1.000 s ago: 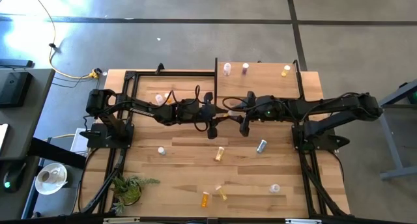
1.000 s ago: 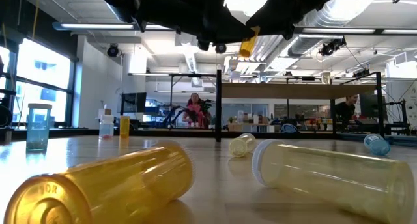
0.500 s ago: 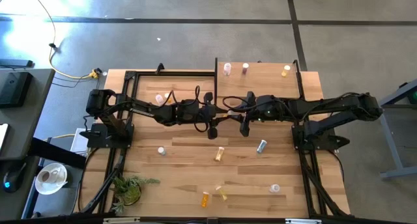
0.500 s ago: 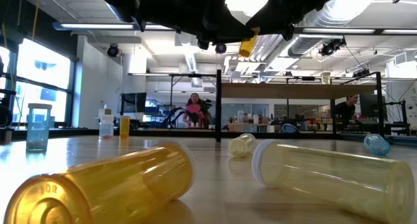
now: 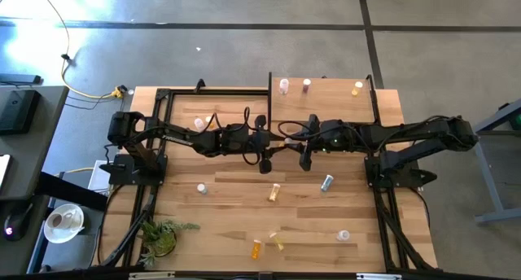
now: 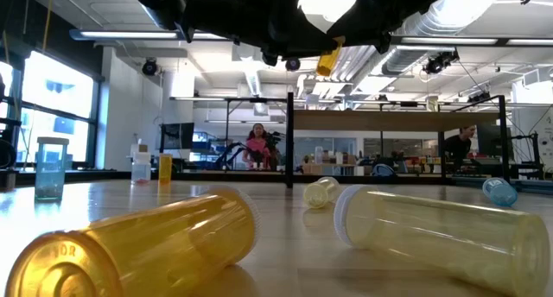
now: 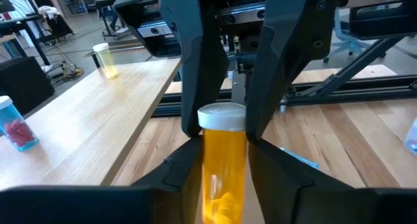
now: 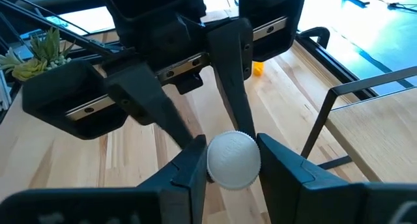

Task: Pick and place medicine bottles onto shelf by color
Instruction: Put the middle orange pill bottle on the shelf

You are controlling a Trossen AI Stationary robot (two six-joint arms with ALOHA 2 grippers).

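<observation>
Just in front of the shelf [image 5: 326, 101], above the table [image 5: 228, 207], we are holding one orange bottle [image 7: 223, 160] with both grippers: right gripper [image 8: 233, 160] clamping its cap end, left gripper [image 7: 225, 185] clasping the body.

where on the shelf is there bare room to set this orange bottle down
The shelf is bare along its near half and between the purple-filled bottle and the yellow bottle. The back left corner is crowded by the pink bottle. Both grippers meet on the orange bottle at the shelf's near left corner.
</observation>
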